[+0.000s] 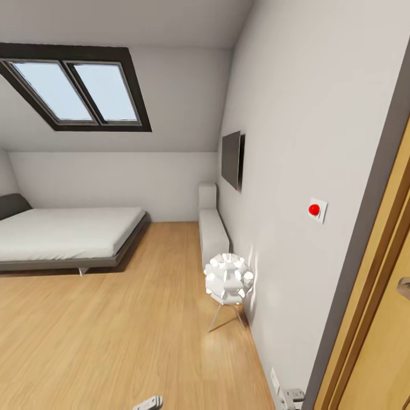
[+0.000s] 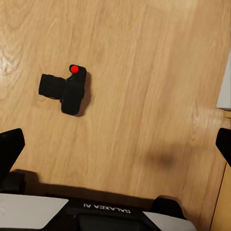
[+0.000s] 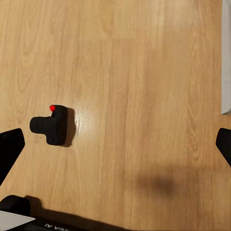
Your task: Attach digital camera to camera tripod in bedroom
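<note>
Below, both arms hang pointing straight down at the plank floor (image 2: 144, 72), each gripper spread wide and empty: left gripper (image 2: 115, 144), right gripper (image 3: 115, 144). Beneath them the digital camera (image 2: 67, 90) lies flat on the floor, lens sideways along the boards. Farther off stands a grey bed (image 1: 62, 236).

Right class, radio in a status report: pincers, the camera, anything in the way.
Both pincers open, empty: left pincer, right pincer. Digital camera lying on the wood floor, untouched. Nothing between pincers and camera. White globe lamp ahead by the wall.
</note>
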Robot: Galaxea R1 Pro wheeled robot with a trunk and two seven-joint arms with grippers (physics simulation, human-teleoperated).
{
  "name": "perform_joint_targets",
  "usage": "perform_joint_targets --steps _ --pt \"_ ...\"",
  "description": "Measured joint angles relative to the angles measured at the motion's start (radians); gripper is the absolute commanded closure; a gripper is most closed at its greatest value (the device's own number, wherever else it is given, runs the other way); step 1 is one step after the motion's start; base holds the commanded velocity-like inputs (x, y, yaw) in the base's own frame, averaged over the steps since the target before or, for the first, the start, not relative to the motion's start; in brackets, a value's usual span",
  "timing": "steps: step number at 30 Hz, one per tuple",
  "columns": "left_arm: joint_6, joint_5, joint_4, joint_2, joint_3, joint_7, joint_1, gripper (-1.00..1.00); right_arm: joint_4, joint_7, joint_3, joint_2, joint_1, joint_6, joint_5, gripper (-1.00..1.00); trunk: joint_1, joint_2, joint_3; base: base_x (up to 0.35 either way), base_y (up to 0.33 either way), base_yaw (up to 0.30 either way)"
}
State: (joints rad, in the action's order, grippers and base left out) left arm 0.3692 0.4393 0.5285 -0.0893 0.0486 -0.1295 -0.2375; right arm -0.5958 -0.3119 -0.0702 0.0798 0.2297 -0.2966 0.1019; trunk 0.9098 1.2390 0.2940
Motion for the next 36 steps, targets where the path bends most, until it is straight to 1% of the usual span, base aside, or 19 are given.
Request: perform_joint_targets --steps 9,36 --pt "0.000 0.001 0.003 0.000 0.000 -0.057 0.000 -1.00 0.001 0.010 0.000 0.000 0.000 0.005 0.002 -1.00 0.035 0.063 0.028 0.000 0.000 0.000" --pt "0.000 0.001 0.004 0.001 -0.001 -0.062 0.000 -1.00 0.001 0.012 0.000 -0.002 0.000 0.012 0.001 -1.00 0.138 0.252 0.113 0.000 0.000 0.000"
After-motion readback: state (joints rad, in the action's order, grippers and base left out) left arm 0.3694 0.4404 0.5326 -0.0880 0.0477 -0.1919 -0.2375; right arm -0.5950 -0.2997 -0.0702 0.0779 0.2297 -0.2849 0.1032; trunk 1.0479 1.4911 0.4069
